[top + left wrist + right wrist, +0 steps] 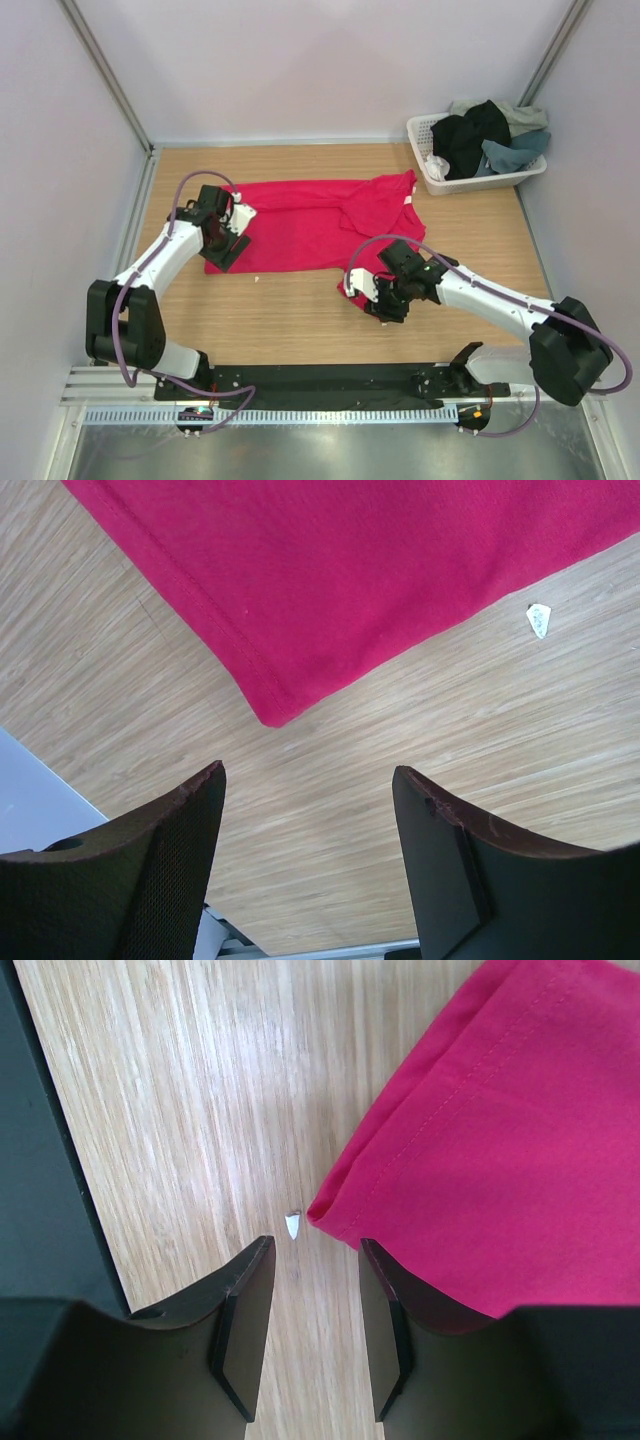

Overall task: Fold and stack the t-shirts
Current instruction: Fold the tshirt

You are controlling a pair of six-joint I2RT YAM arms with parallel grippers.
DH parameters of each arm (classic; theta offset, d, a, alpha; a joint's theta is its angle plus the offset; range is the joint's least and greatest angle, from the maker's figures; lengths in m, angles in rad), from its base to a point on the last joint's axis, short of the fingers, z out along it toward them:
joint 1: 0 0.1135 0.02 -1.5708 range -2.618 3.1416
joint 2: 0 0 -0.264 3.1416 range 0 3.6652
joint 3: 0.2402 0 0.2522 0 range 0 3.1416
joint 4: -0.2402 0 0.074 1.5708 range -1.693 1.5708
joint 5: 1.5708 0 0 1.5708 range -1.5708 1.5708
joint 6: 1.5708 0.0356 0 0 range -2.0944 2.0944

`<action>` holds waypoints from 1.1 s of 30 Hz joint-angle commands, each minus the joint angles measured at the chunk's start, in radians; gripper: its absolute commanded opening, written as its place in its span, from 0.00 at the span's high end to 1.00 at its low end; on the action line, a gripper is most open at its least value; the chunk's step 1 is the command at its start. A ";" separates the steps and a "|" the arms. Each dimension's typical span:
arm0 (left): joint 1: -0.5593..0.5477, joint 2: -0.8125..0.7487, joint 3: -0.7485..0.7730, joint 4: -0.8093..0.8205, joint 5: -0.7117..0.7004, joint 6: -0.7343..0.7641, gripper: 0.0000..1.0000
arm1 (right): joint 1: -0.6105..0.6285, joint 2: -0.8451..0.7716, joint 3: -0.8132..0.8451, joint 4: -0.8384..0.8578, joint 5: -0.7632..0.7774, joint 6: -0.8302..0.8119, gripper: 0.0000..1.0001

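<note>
A crimson-pink t-shirt (310,225) lies spread flat across the middle of the wooden table. My left gripper (226,248) is at its near-left corner. In the left wrist view the left gripper (308,772) is open and empty, with the shirt's hemmed corner (275,712) just ahead of the fingertips. My right gripper (373,298) is at the shirt's near-right corner. In the right wrist view the right gripper (316,1245) is open, with the folded corner (335,1215) just beyond the tips and cloth lying beside the right finger (385,1300). Black (470,135), slate-blue (510,155) and pale grey-green (520,115) shirts are heaped in the basket.
A white lattice basket (425,128) stands at the back right corner. A small white scrap (256,278) lies on the wood near the shirt's front hem; one also shows in the left wrist view (538,620) and one in the right wrist view (293,1225). Walls enclose the table.
</note>
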 commanded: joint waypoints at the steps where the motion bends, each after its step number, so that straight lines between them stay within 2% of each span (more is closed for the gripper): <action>1: 0.005 -0.017 -0.004 0.025 0.008 -0.028 0.31 | 0.010 0.020 0.020 -0.011 -0.013 -0.022 0.55; 12: 0.011 0.008 -0.022 0.025 0.015 -0.042 0.31 | 0.025 0.105 0.011 0.080 -0.009 -0.017 0.55; 17: 0.019 0.001 -0.023 0.014 0.012 -0.044 0.31 | 0.028 0.133 0.005 0.096 0.008 -0.023 0.59; 22: 0.036 -0.008 -0.033 -0.001 0.014 -0.047 0.31 | 0.030 0.125 -0.024 0.110 0.025 -0.031 0.74; 23: 0.041 -0.009 -0.033 -0.007 0.014 -0.045 0.31 | 0.031 0.120 -0.026 0.109 0.028 -0.028 0.84; 26: 0.065 -0.019 -0.028 -0.030 0.028 -0.051 0.31 | 0.031 0.097 -0.027 0.107 0.047 -0.016 0.95; 28: 0.091 -0.028 -0.022 -0.045 0.040 -0.051 0.31 | 0.031 0.071 -0.014 0.097 0.068 -0.014 0.98; 33: 0.183 -0.039 -0.007 -0.107 0.112 -0.085 0.31 | 0.030 0.007 0.075 0.055 0.109 -0.014 0.98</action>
